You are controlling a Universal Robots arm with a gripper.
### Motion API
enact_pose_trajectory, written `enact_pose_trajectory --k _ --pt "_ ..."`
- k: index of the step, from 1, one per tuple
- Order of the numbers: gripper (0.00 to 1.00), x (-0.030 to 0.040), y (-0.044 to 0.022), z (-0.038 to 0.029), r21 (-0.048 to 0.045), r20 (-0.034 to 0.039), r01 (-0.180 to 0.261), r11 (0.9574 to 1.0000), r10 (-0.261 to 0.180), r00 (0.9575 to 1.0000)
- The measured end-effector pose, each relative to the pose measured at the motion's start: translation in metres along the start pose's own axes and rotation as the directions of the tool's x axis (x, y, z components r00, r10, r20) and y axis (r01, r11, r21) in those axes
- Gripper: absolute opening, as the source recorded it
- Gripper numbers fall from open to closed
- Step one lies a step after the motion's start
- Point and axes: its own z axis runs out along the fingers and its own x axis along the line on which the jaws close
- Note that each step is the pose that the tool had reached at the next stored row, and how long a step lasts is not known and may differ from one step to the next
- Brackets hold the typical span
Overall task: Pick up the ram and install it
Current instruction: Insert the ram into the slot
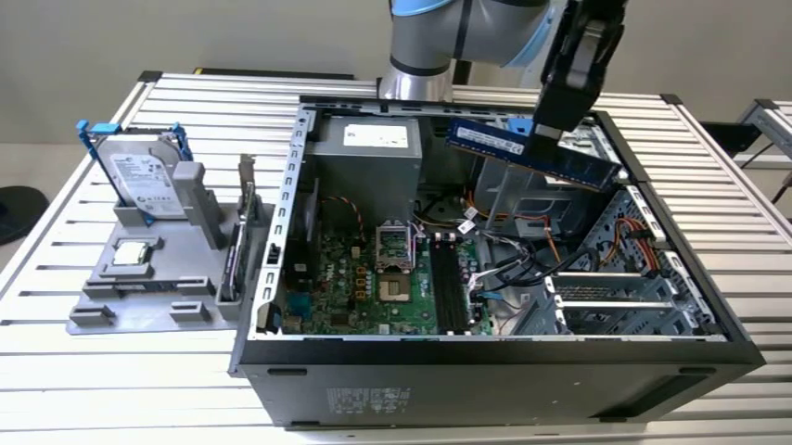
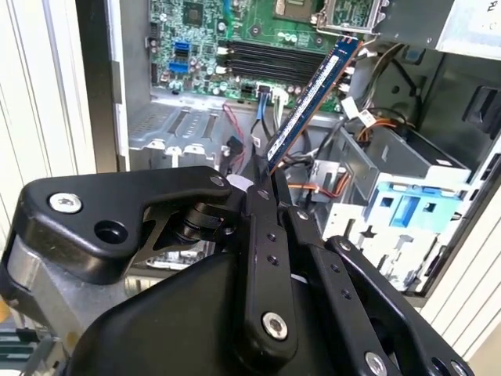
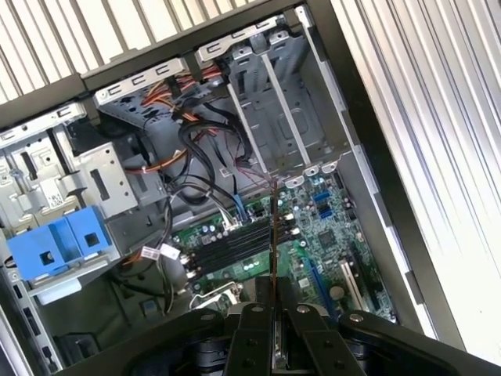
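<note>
Blue labelled ram (image 2: pixel 311 98) in hand (image 2: pixel 263 184)

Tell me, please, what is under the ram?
The ram, shut in the gripper, hangs over the open case: cables and the motherboard show below. What the stick itself covers cannot be seen.

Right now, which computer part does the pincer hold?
The ram, the thin blue stick tilted above the open case; the hard drive and expansion card stand in the grey holder.
</note>
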Motion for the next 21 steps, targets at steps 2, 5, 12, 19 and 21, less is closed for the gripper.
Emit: enact_pose_trajectory --k 2,5,12,19,21 --pt "0.0 0.0 0.0 0.0 0.0003 0.0002 -0.014 0.9999 0.014 0.9999" --pt "0.0 0.0 0.0 0.0 0.0009 0.0006 -0.036 0.9993 0.036 0.9993" --pt "0.0 -0.0001 -0.0002 0.0 0.0021 0.0015 -0.089 0.996 0.089 0.996" --pt "0.0 -0.0001 -0.0003 0.0 0.0032 0.0024 -0.143 0.9897 0.143 0.9897" --pt "0.0 -0.0002 -0.0003 0.0 0.0036 0.0028 -0.159 0.9873 0.159 0.9873"
